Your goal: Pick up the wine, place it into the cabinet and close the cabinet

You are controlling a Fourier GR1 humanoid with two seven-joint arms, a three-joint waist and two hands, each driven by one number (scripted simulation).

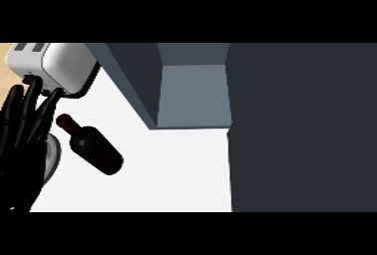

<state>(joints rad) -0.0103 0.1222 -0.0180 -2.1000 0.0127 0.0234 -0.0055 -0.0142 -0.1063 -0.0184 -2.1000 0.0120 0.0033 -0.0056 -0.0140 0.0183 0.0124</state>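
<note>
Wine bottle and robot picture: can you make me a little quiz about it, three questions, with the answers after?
1. True or false: the wine bottle is inside the cabinet.
2. What stands at the top left, behind the left hand? A) a kettle B) a toaster C) a bowl
3. Fill in: the cabinet is ____, so you can see inside it.

Key
1. False. The bottle stands upright on the white counter, neck toward the upper left of the picture.
2. B, the white toaster. The hand's fingers are straight, pointing up, holding nothing.
3. Open. Its dark door fills the right side.
</note>
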